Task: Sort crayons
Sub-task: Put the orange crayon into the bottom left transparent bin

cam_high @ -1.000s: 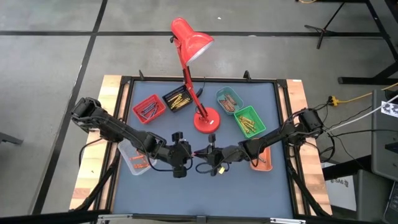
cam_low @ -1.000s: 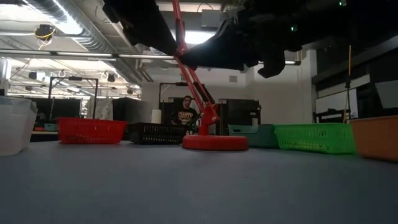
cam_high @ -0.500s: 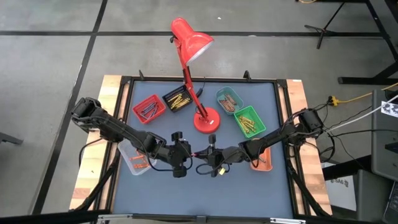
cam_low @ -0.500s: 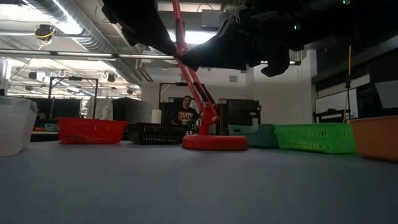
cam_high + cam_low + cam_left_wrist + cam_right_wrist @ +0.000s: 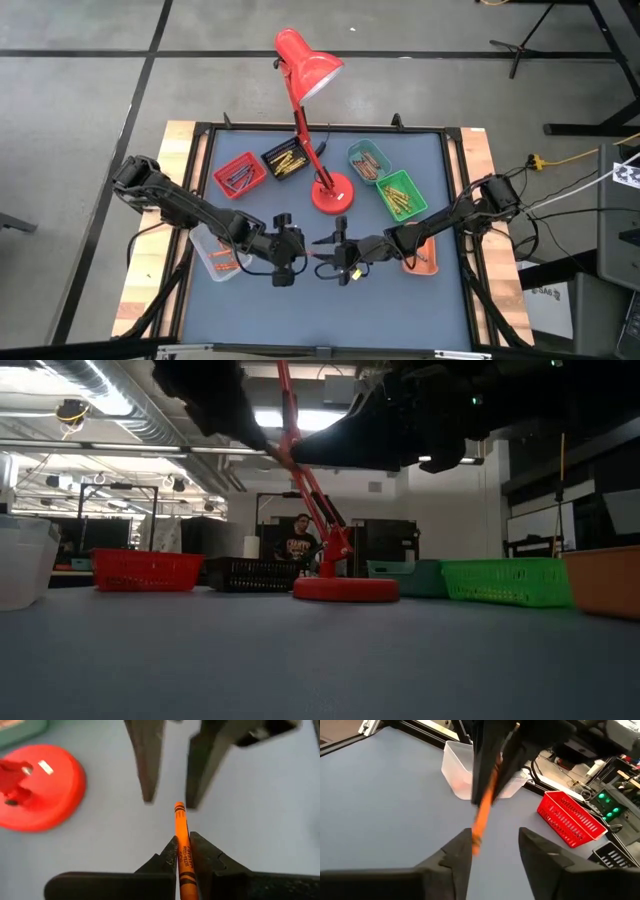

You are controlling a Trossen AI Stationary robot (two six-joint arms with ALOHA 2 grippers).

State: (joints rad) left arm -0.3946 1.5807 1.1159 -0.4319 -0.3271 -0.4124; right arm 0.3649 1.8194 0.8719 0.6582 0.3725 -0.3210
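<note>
While both dark arms reach in over the blue-grey table [image 5: 440, 170], the two grippers meet nose to nose above its front middle. The left gripper [image 5: 183, 844] is clenched on one orange crayon [image 5: 182, 845], a thin paper-wrapped stick with dark bands, whose free end pokes out toward the other arm. The right gripper [image 5: 494, 837] stands with its fingers spread, the crayon's tip lying between them and, as far as I can see, touching neither.

Six small trays sit on the table. At the back stand four basket-like ones with slotted walls: a red tray [image 5: 238, 176], a black tray [image 5: 282, 160], a teal tray [image 5: 366, 161] and a green tray [image 5: 402, 194], each holding a loose pile of crayons. A clear plastic tub [image 5: 215, 254] near the left edge has smooth, cloudy walls and a few orange and red sticks inside. An orange tray [image 5: 420, 257] sits at the right, partly under the right arm. One red desk lamp [image 5: 310, 70] rises from a round, glossy base [image 5: 331, 194] between the baskets. A person [image 5: 296, 548] sits far back in the room.
</note>
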